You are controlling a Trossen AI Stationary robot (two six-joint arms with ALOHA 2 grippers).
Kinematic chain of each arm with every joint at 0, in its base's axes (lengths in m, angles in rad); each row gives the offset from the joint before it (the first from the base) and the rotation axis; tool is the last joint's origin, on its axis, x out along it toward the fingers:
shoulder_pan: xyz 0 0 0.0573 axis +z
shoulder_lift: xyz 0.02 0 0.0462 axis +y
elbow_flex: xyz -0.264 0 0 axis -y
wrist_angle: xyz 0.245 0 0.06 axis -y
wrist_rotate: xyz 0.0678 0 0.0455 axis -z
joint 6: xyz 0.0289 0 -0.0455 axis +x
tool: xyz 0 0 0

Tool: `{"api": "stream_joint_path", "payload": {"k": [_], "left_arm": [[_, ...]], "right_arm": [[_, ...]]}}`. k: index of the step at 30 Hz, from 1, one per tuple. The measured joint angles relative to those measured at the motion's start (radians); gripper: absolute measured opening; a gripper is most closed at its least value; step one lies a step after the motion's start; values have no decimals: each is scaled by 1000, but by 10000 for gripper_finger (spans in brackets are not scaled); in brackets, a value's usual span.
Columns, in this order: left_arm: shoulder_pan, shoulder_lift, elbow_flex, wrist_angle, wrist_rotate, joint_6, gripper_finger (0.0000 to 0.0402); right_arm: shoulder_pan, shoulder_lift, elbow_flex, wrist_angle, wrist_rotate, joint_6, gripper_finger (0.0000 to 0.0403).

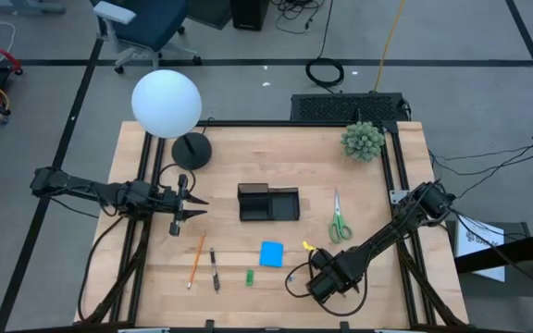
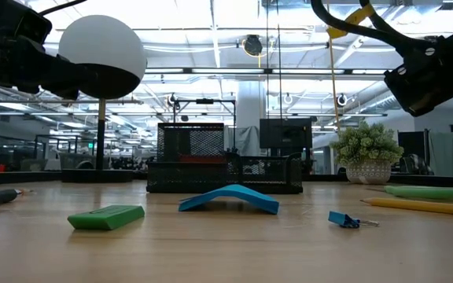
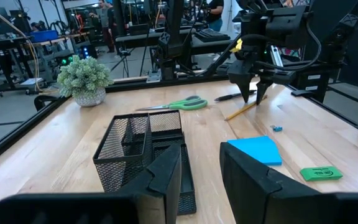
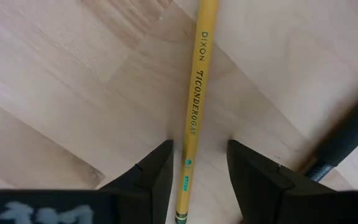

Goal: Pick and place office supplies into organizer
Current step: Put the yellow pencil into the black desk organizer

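I am hovering the right gripper unclenched astride a yellow pencil near the table front edge, with a black pen crowding one side. The left gripper is waiting released beside the organizer.

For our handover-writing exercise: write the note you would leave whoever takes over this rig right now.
Left gripper: open, empty, beside the organizer.
Right gripper: open, straddling a yellow pencil, not gripping.
Done: nothing seen in the organizer.
Left: that pencil, the pen beside it, scissors, pad, green piece, orange pencil and second pen, all on the table.
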Motion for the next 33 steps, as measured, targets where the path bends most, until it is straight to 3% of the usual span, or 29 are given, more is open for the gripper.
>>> {"api": "stream_joint_path", "payload": {"k": [7, 21, 33], "left_arm": [[0, 0, 0, 0, 0, 0, 115], [0, 0, 0, 0, 0, 0, 115], [0, 0, 0, 0, 0, 0, 115]], "right_arm": [[0, 1, 0, 4, -4, 3, 133], [-9, 2, 0, 14, -22, -4, 50], [-18, 3, -1, 18, -24, -41, 17]]}}
